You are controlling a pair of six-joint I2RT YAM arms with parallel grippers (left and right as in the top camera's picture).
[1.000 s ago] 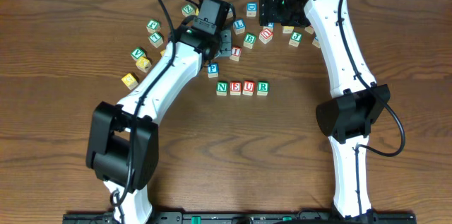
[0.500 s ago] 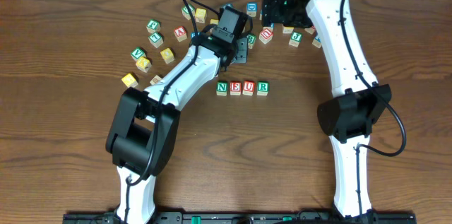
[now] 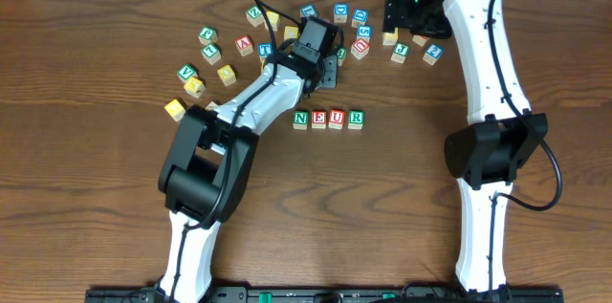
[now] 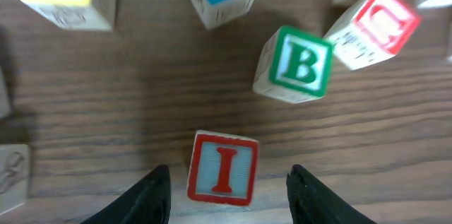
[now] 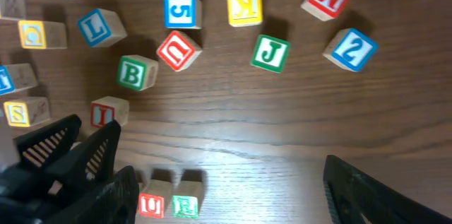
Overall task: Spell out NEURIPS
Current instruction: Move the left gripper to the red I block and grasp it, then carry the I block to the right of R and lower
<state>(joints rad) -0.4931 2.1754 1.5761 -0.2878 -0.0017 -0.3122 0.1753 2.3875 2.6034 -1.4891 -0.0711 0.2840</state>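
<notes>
Between the fingertips of the left gripper [image 4: 227, 181]: one red I cube [image 4: 222, 167], flat on the table [image 4: 106, 111], letter up. Its fingers [image 4: 152, 196] stand at a middling width, one on each side, with a sliver of wood grain showing on both flanks. I log the cube as bracketed, not gripped.

Hazard 1: the cube sits a touch skewed to the jaws. If I close as is, I expect one corner to meet a pad first, so the cube twists or squirts forward.

Just beyond, up and to the right in the wrist view: green B cube [image 4: 293, 65], near but not touching, and a blurred red cube [image 4: 374, 19] past it. Hazard 2: a pushed I would run into B (and I would then be hunting for it in the clutter).

Further out, seen from overhead: the row N [image 3: 300, 119], E [image 3: 318, 119], U [image 3: 336, 119], R [image 3: 355, 119], packed close, with bare table to the right of R. Hazard 3: setting the I down too tight against R would, I judge, nudge the row out of line. Letting go too high could tumble it onto another face.

Far side: right gripper [image 5: 229, 171], fingers wide, holding nothing, above the scattered cubes and well apart from the left. Hazard 4: none from it unless both arms make for the row together.
</notes>
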